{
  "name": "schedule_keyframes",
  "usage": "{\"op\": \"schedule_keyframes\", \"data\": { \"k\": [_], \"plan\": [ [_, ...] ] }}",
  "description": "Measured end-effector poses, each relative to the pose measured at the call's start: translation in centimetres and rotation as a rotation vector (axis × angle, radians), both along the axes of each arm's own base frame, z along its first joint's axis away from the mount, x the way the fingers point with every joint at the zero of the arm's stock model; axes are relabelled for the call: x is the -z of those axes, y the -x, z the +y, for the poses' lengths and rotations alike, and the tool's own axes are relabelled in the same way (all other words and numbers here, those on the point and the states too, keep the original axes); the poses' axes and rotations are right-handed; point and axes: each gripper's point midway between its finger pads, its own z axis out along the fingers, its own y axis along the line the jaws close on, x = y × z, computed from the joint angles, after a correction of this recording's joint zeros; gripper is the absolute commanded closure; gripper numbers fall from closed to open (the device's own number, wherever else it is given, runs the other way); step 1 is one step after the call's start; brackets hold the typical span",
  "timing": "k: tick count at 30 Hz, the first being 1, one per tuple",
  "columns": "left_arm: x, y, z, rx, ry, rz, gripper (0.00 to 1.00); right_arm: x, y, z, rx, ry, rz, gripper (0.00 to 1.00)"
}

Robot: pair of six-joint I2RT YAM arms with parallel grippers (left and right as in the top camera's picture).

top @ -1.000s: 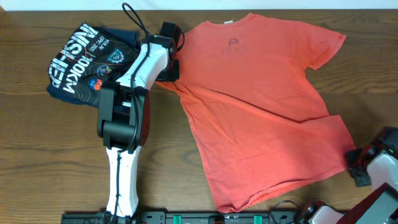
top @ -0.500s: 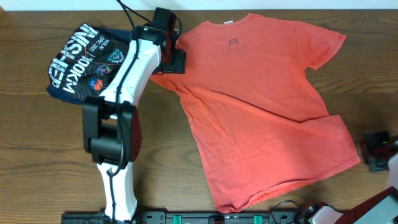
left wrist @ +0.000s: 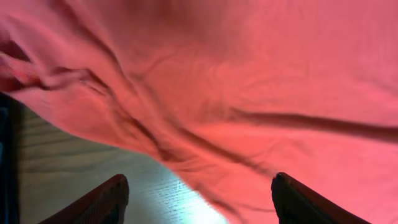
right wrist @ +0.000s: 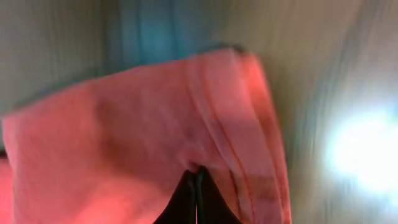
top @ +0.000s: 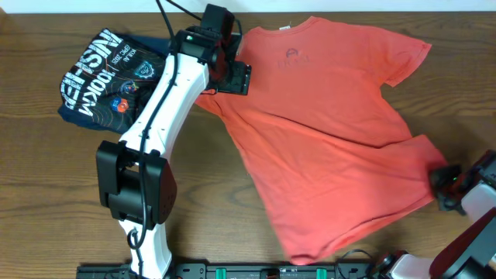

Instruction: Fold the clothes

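The orange-red T-shirt [top: 325, 132] lies spread on the wooden table, neck towards the far edge, a faint print near the collar. My left gripper [top: 236, 77] is open and hovers over the shirt's left shoulder and sleeve; in the left wrist view [left wrist: 198, 199] its two fingers straddle the shirt's edge [left wrist: 249, 93] and bare table. My right gripper [top: 440, 184] is shut on the shirt's lower right hem corner; in the right wrist view its closed fingers [right wrist: 198, 177] pinch the hemmed cloth [right wrist: 155, 124].
A dark navy folded shirt [top: 105, 77] with white lettering and coloured logos lies at the far left, next to my left arm. The table's far edge [top: 387, 9] runs just behind the T-shirt's collar. Bare wood [top: 46, 194] lies at the left front.
My left gripper has moved right, from the sleeve's edge onto the shoulder. My right gripper has come in from the right and shut on the hem corner, and the shirt's lower part has shifted.
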Motion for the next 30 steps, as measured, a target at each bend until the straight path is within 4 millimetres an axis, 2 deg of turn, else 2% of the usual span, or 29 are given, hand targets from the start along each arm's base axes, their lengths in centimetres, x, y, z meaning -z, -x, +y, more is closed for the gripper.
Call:
{"op": "schedule_keyframes", "data": {
  "k": [6, 10, 12, 14, 17, 19, 21, 22, 23, 27, 28, 30],
  "plan": [
    [0.3, 1.0, 0.3, 0.002, -0.014, 0.041, 0.24, -0.5, 1.2, -6.1, 0.181, 0.022, 0.002, 0.99],
    [0.4, 1.1, 0.3, 0.013, -0.016, 0.046, 0.2, -0.8, 2.7, -7.8, 0.251, -0.038, 0.061, 0.99],
    [0.4, 1.2, 0.1, 0.03, -0.018, 0.041, 0.2, -1.3, 2.9, -8.1, 0.257, -0.069, 0.091, 0.93],
    [0.3, 0.8, -0.2, 0.062, -0.017, 0.014, 0.19, -3.0, 1.9, -9.1, 0.219, -0.059, 0.071, 0.89],
    [0.5, 0.0, -1.0, 0.131, -0.022, -0.042, 0.21, -6.6, -0.9, -10.5, 0.123, -0.032, -0.033, 0.85],
    [1.1, 0.1, -1.3, 0.161, -0.031, -0.042, 0.31, -9.5, -3.0, -10.1, 0.041, -0.04, -0.145, 0.82],
    [2.2, 0.4, -1.4, 0.185, -0.043, -0.019, 0.42, -11.7, -4.1, -8.8, -0.029, -0.063, -0.233, 0.82],
    [3.0, 0.6, -1.4, 0.194, -0.051, -0.002, 0.51, -12.8, -4.5, -7.6, -0.067, -0.089, -0.275, 0.82],
    [4.0, 0.6, -1.4, 0.198, -0.058, 0.018, 0.61, -13.5, -4.6, -6.7, -0.091, -0.111, -0.296, 0.82],
    [8.8, 0.7, -1.0, 0.208, -0.102, 0.097, 0.89, -15.9, -4.9, -3.0, -0.2, -0.161, -0.349, 0.83],
    [10.2, 0.7, -0.8, 0.206, -0.113, 0.118, 0.94, -16.4, -5.0, -1.9, -0.233, -0.17, -0.355, 0.83],
    [12.5, 0.9, -0.4, 0.213, -0.138, 0.155, 0.94, -17.3, -5.4, -0.1, -0.297, -0.173, -0.368, 0.83]
  ]
}}
